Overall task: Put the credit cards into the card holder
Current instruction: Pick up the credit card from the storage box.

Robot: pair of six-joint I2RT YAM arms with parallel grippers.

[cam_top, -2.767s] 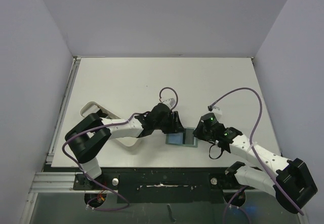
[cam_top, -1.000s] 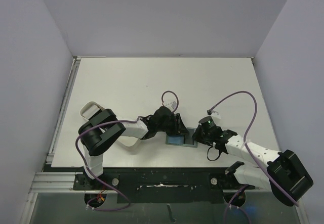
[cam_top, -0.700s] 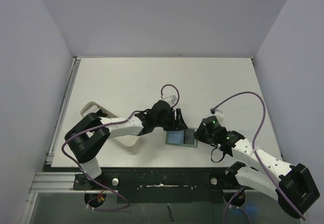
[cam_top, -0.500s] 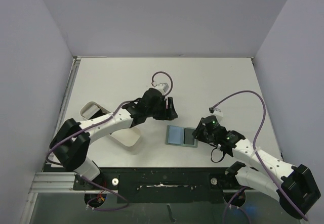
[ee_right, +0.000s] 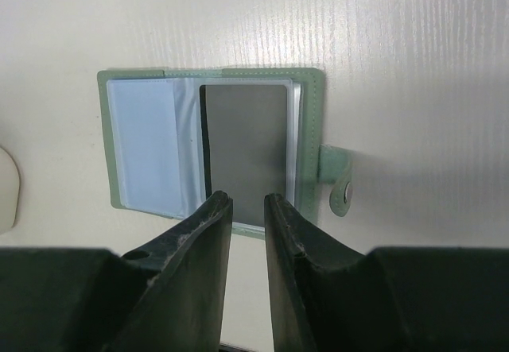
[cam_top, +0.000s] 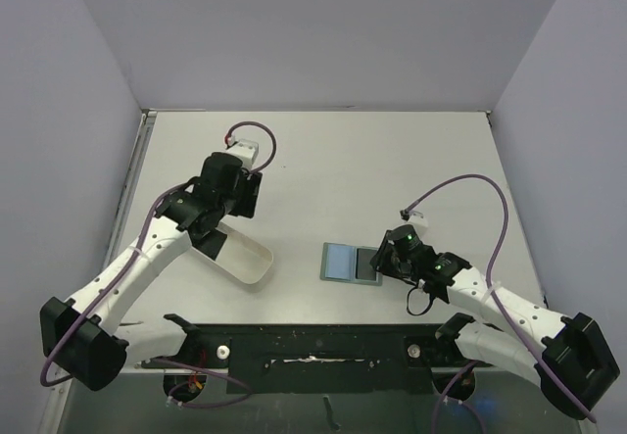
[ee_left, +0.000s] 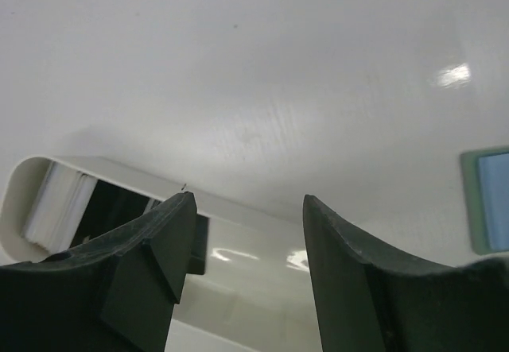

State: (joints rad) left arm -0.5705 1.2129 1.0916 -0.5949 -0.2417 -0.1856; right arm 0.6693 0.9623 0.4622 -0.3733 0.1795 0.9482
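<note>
Left gripper (ee_left: 246, 203), spread and empty, hangs over the white tray (ee_left: 238, 237) of credit cards (ee_left: 119, 209). Right gripper (ee_right: 248, 201), narrowly parted, apparently steadies the open card holder (ee_right: 143, 145) on the tabletop (cam_top: 392, 160).

Far half of the bench (cam_top: 392, 160) lies wide open, free passage edge to edge. Near edge is busier: tray (cam_top: 245, 258) near-left under the left gripper (ee_left: 246, 209), holder (cam_top: 340, 262) mid-edge with the right gripper (ee_right: 246, 201) at its right end, and a bare lane between tray and holder.
</note>
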